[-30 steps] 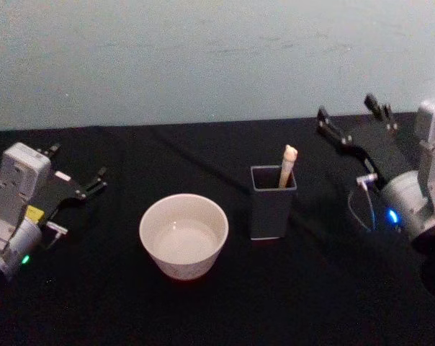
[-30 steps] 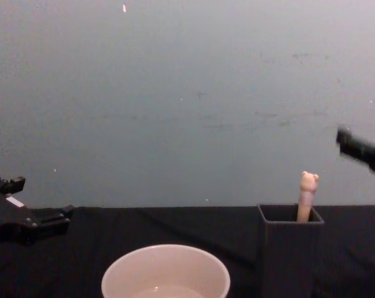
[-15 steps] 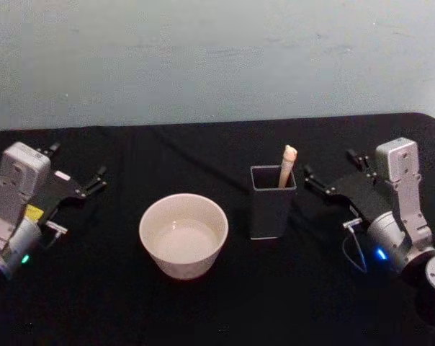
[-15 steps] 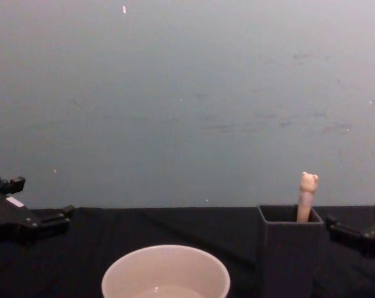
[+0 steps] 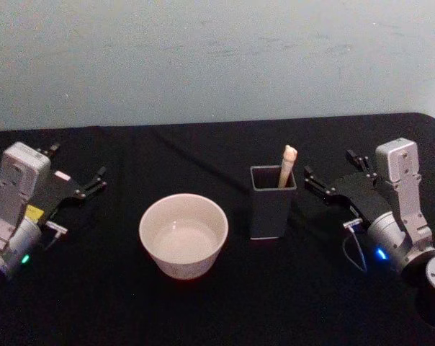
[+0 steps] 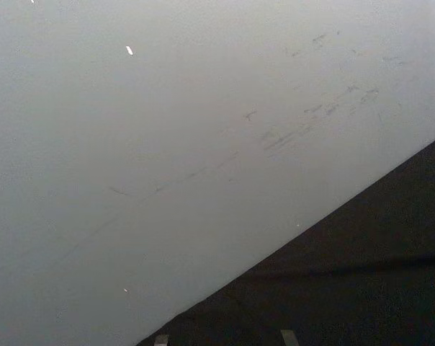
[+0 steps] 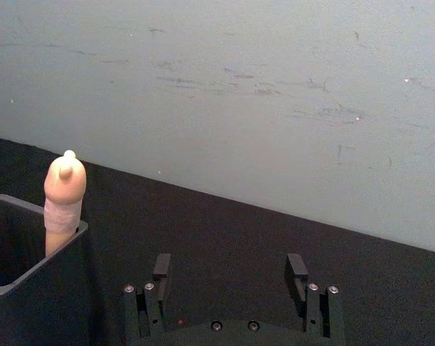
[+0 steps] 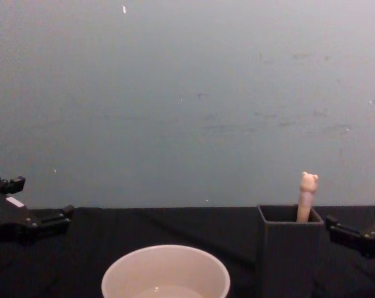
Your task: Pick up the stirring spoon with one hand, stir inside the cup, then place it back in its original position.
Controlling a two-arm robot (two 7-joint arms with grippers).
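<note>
On counter, right of centre: holder (image 5: 272, 210), tall, dark grey, square, upright, with spoon (image 5: 287, 165) standing inside.
Spoon position: leaning at holder's back right corner; bear-head top (image 8: 308, 182) above rim; neck and bowl hidden inside holder.
Spoon look: slim, pale beige handle, small rounded bear-head cap (image 7: 65, 176); looks light and narrow, likely to call for a pinch on upper handle.
Cup position: cup (image 5: 183, 235) just left of holder, apart from it; wide, cream-white, thin rim, pale inside; contents cannot be told.
Right hand: right hand (image 5: 331, 178) low over counter, just right of holder, pointing toward it; fingers (image 7: 161, 267) spread apart, nothing between them.
Left hand: left hand (image 5: 76, 173) parked at far left of counter, well apart from cup; fingers apart, holding nothing.
Step in hand: none left; spoon back in holder, right hand lowered and parked, job done.
Next move calls for: nothing further; both hands stay parked.
Risk: sideways pull may tip holder.
</note>
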